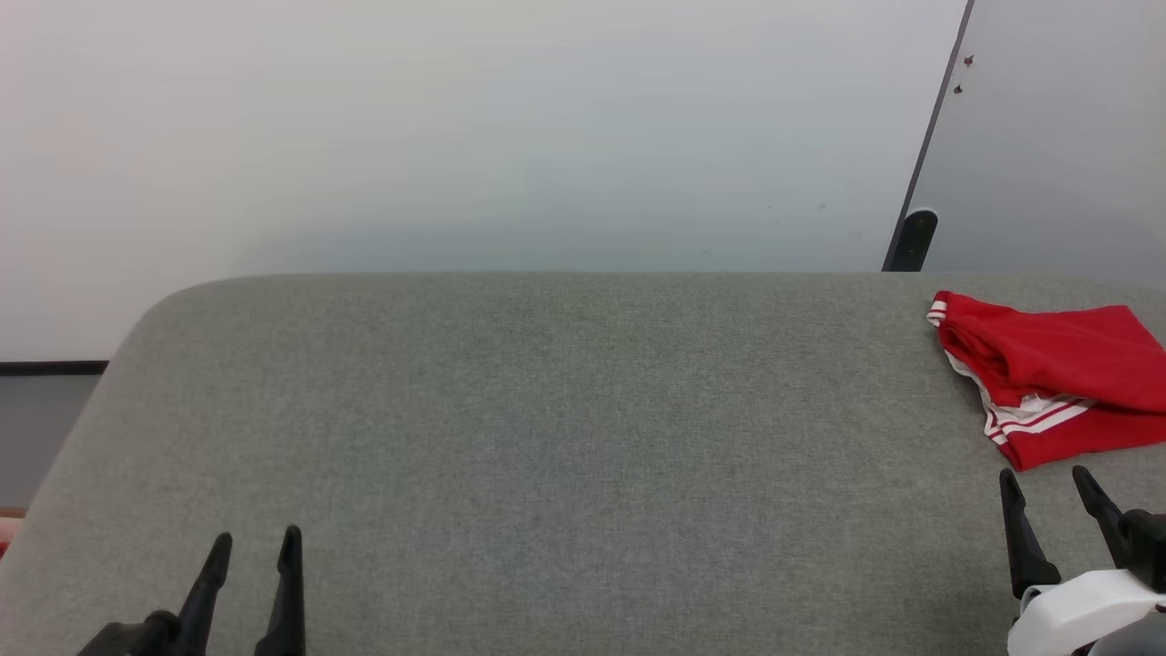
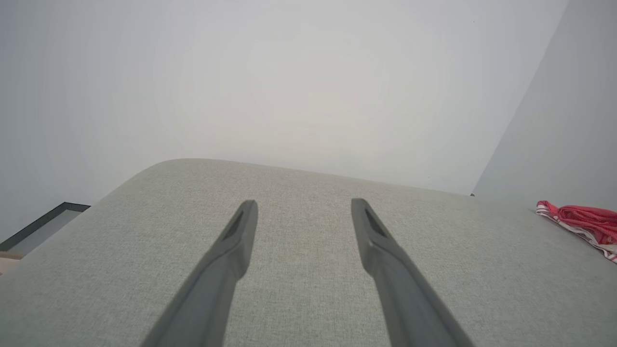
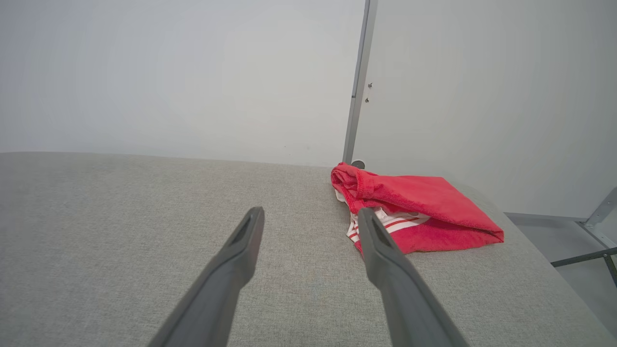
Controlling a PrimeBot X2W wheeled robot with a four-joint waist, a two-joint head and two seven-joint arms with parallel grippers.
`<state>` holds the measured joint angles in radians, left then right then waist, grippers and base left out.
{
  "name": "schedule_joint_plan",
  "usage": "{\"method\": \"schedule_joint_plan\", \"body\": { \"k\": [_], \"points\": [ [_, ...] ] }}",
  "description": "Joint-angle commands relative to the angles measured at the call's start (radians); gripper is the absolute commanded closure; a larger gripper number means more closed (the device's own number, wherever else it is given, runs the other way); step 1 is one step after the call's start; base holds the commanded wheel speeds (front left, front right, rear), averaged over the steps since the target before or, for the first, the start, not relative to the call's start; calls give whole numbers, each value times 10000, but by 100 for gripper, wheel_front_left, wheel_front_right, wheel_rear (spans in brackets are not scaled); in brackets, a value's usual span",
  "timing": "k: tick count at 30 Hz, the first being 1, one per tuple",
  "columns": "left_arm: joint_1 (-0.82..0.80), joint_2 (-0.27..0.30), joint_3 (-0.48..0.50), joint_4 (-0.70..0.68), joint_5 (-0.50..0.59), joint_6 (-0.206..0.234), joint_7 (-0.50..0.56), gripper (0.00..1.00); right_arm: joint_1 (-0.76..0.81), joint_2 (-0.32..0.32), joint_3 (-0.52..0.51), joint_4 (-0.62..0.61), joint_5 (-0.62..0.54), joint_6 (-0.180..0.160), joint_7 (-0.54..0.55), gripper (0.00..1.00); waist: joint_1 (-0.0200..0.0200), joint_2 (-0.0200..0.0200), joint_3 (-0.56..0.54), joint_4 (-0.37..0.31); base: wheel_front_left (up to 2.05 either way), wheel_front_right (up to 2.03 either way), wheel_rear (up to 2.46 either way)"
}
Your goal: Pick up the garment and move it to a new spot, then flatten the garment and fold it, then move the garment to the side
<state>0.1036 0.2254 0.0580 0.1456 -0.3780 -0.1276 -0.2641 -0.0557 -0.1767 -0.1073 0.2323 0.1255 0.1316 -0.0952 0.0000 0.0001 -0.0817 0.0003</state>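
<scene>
Grey tabletop, folded garment just beyond spread right pincer, left pincer spread

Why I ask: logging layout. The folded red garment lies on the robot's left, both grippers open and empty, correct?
No: the head view shows the garment on the robot's right, near the right gripper. It and the left gripper are open and empty.

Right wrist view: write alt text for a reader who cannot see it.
A folded red garment with red-striped white trim lies on a grey fabric surface, ahead of the right gripper and slightly to the right in this view. The gripper's two dark fingers are open and empty. Pale walls stand behind.
</scene>
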Motion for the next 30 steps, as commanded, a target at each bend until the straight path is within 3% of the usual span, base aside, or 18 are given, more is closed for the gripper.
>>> {"method": "schedule_joint_plan", "body": {
  "k": [1,19,20,24,30],
  "points": [
    [33,-25,45,-40,56,-34,11,0,144,58,-56,-59,-9,-20,37,0,0,-1,6,6,0,0,0],
    [145,-122,95,-230,144,-42,11,0,253,129,-37,-138,-47,-20,142,0,0,-1,9,12,0,0,0],
    [66,-115,84,-206,165,-15,2,100,93,98,-39,-104,-48,0,161,100,0,-1,9,10,0,0,0],
    [170,-318,35,120,84,-14,31,100,221,242,-57,253,40,0,209,100,0,-1,13,9,0,0,0],
    [-42,-435,98,203,-955,-15,360,100,71,326,-161,323,1260,-1,464,100,0,-1,53,9,0,0,0]
  ]
}}
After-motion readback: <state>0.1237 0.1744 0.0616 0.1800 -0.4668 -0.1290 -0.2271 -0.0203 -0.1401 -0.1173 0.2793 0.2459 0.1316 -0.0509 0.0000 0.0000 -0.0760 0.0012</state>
